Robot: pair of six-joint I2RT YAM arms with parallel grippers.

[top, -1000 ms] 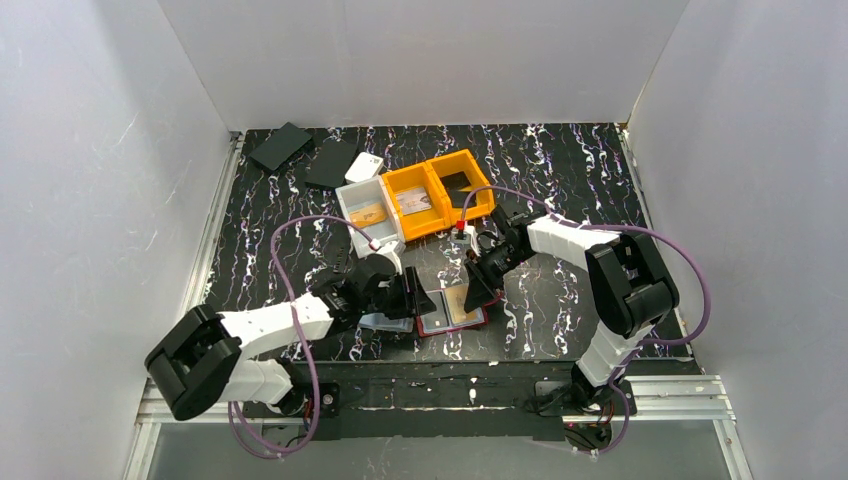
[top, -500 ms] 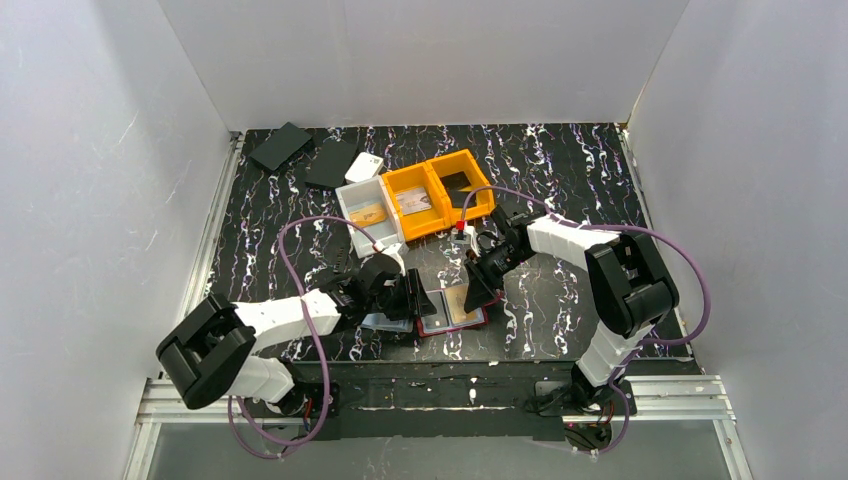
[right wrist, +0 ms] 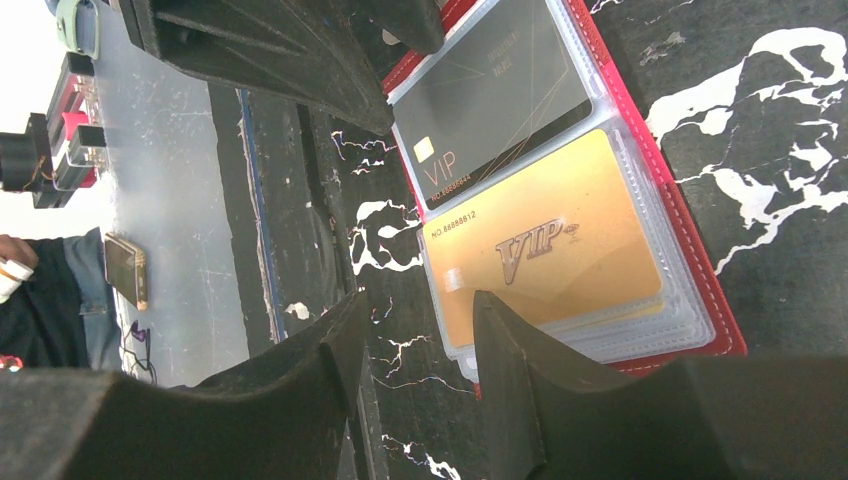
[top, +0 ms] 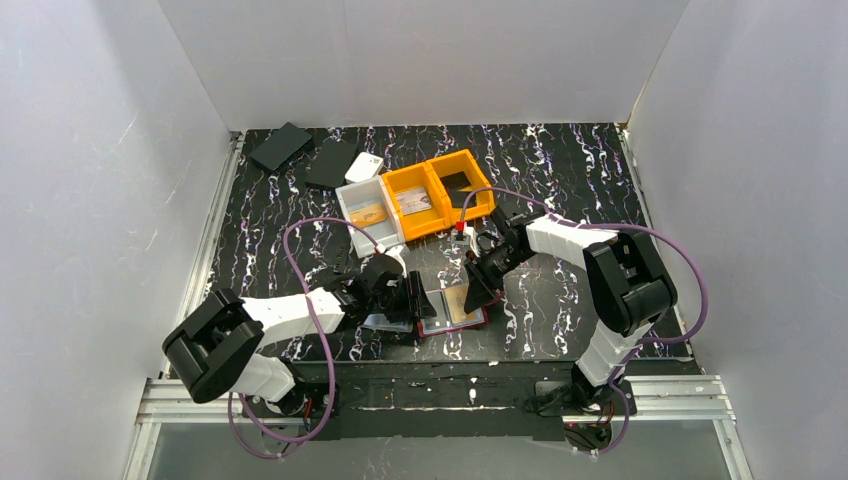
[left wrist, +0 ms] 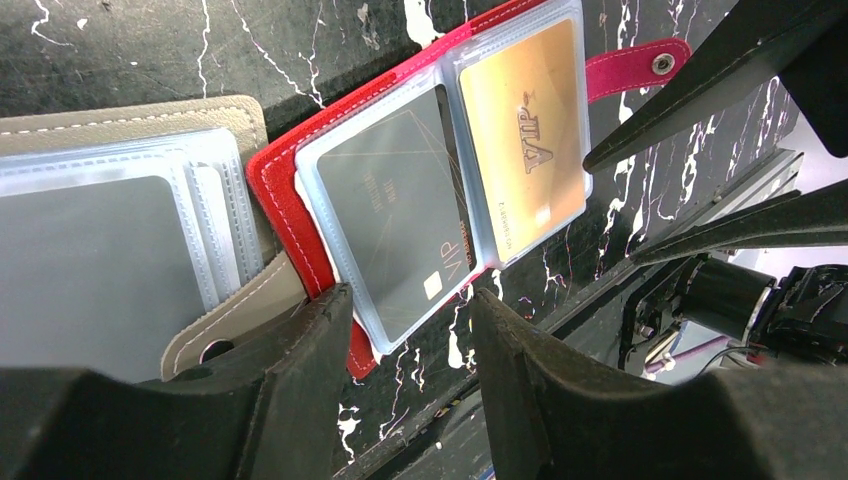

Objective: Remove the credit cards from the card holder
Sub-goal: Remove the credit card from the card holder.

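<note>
Red holder (left wrist: 275, 190), open flat, cards sleeved.
Left gripper (left wrist: 410, 310) spread at its left edge; right gripper (right wrist: 420, 310) spread over it; grey card (left wrist: 390, 220) and gold card (right wrist: 540, 250) inside.

An open red stitched card holder (right wrist: 676, 205) with clear plastic sleeves lies on the black, white-veined marbled tabletop (right wrist: 790, 110). Its right sleeve holds a gold card (right wrist: 545, 250) lettered VIP. The left sleeve holds a dark grey card (right wrist: 495, 95), also marked VIP. The right gripper (right wrist: 418, 305) hangs at the holder's gold-card end, its two black fingers (right wrist: 320, 390) spread, with only tabletop and a sleeve corner between them. At the holder's grey-card end are the left gripper's black fingers (right wrist: 270, 50).
</note>
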